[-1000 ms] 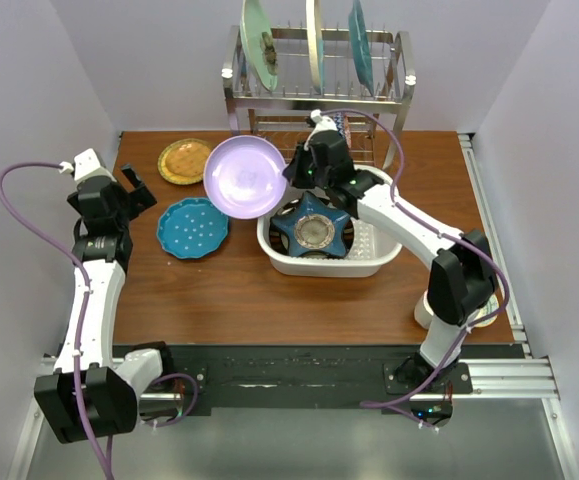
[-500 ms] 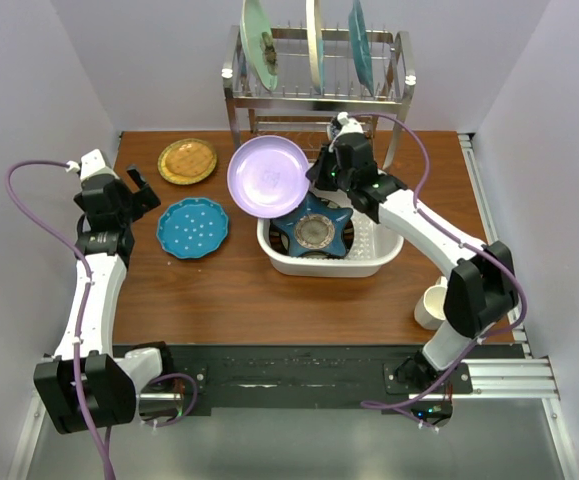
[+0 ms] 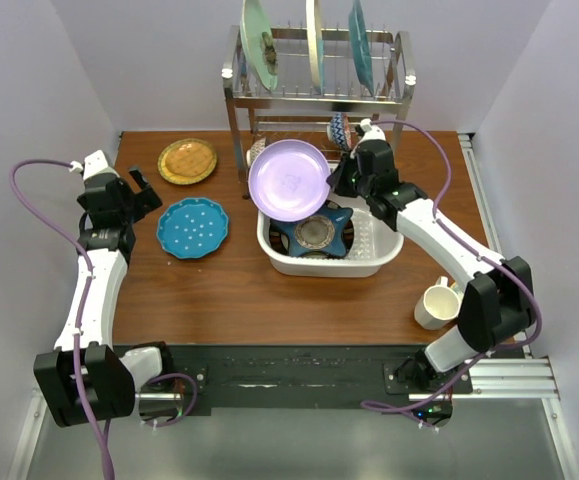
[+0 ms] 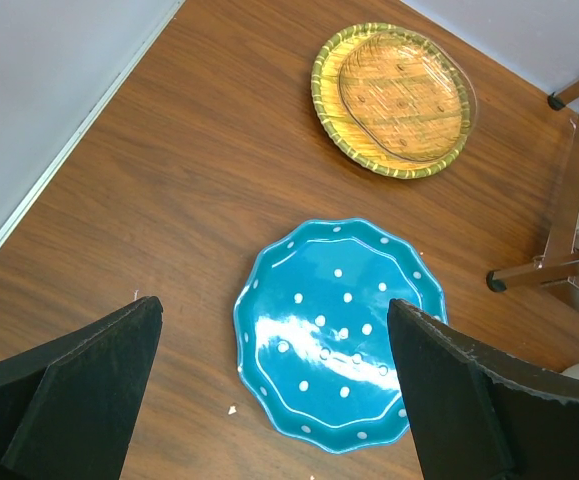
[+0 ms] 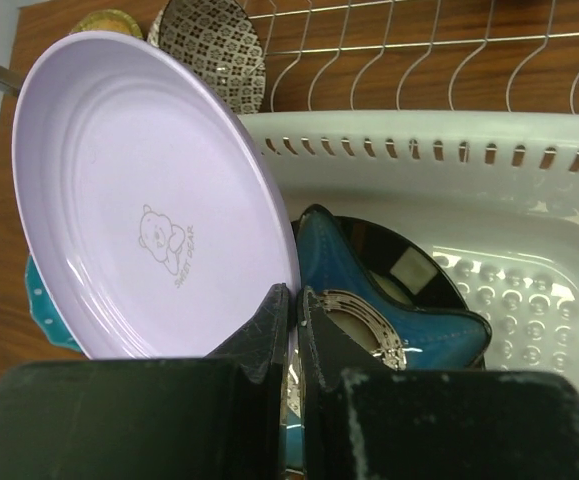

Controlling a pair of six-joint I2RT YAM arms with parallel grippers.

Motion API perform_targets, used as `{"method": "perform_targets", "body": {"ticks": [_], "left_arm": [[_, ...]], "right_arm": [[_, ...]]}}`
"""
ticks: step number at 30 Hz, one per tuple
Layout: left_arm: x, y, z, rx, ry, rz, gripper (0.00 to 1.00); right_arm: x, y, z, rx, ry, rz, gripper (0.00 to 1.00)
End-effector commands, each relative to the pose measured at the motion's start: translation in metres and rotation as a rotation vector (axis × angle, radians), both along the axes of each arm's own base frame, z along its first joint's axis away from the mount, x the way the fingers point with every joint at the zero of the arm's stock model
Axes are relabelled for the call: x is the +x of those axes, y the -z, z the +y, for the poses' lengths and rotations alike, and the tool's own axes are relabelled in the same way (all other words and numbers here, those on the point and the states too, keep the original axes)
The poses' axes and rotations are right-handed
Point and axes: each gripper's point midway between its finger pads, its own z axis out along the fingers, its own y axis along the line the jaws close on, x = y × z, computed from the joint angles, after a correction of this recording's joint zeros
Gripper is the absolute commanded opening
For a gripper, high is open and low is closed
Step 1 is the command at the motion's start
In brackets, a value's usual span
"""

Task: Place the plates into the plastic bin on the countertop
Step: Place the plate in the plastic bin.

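Round lavender plate (image 3: 289, 180), pinched at its rim by the right hand (image 5: 291, 305), has been carried rightward. It is now tilted over the white perforated plastic bin (image 3: 373, 262) below the hand. Lowering judged next. Left hand (image 4: 274, 400) spread, holding nothing.

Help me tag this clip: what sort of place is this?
Probably a mock kitchen counter in a lab enclosure: a steel wire dish rack with upright plates, a white plastic bin and mug on a wood-grain countertop, plain pale walls close around; the right claw holds a lavender plate.
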Motion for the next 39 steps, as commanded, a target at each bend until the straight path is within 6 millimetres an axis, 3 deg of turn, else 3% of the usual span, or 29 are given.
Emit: {"method": "perform_targets", "body": {"ticks": [1, 17, 39], "left_arm": [[0.004, -0.011, 0.002, -0.001, -0.004, -0.036, 1.00], [0.005, -0.001, -0.002, -0.012, 0.013, -0.011, 1.00], [0.018, 0.025, -0.008, -0.049, 0.060, 0.067, 1.00]], "right_arm": [[-0.009, -0.016, -0.014, 0.012, 0.018, -0.049, 0.00], [-0.030, 0.013, -0.036, -0.037, 0.032, 0.008, 0.00], [-0.042, 0.049, -0.038, -0.077, 0.007, 0.095, 0.00]]}}
